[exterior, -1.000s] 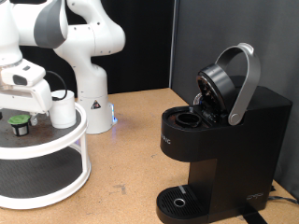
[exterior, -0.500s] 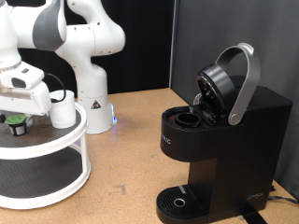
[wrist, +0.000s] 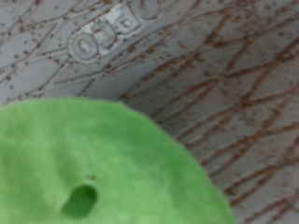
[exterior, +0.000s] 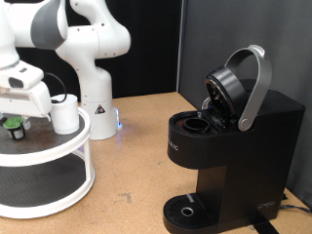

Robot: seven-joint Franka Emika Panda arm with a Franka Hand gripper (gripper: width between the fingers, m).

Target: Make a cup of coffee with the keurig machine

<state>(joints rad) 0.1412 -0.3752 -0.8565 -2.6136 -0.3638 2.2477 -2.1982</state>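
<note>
The gripper (exterior: 14,119) sits low over a small dark pod with a green top (exterior: 14,125) on the upper tier of a round white two-tier stand (exterior: 58,161) at the exterior view's left; whether its fingers are apart or together cannot be told. The wrist view is filled by the pod's matte green top (wrist: 103,168), which has a small hole, against a grey scratched surface (wrist: 224,84) with embossed lettering. The plain white cylindrical cup (exterior: 65,115) stands on the same tier just beside the gripper, well apart from the black boxy keurig machine (exterior: 234,146), whose grey arched lid handle (exterior: 255,83) is raised, exposing the pod chamber.
</note>
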